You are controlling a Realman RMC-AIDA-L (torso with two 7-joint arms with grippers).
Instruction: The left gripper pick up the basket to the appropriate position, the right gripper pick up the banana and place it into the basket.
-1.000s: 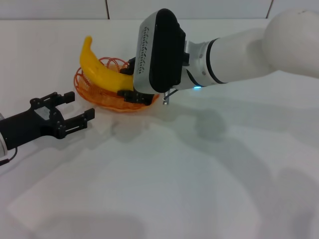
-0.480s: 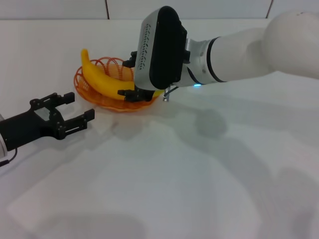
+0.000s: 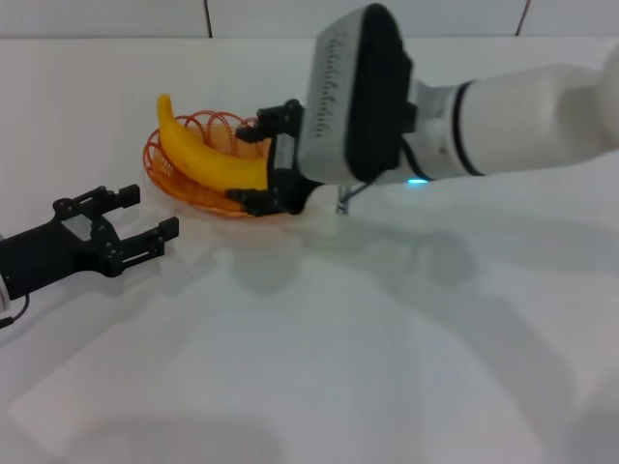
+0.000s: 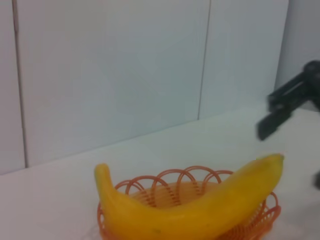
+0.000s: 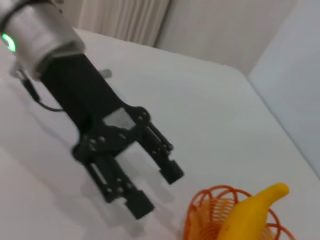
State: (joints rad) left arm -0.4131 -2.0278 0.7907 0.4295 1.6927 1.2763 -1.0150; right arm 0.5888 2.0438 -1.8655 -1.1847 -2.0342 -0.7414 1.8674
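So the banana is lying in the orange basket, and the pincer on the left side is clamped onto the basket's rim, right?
Not quite. The banana does lie in the orange basket, but the left pincer is not on the rim: the head view shows it open on the table, apart from the basket. The right pincer is the one at the basket, open just clear of the banana's end.

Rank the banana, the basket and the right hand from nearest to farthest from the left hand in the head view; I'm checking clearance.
1. basket: just ahead of the open left hand.
2. banana: lying in it.
3. right hand: open at the basket's far side.
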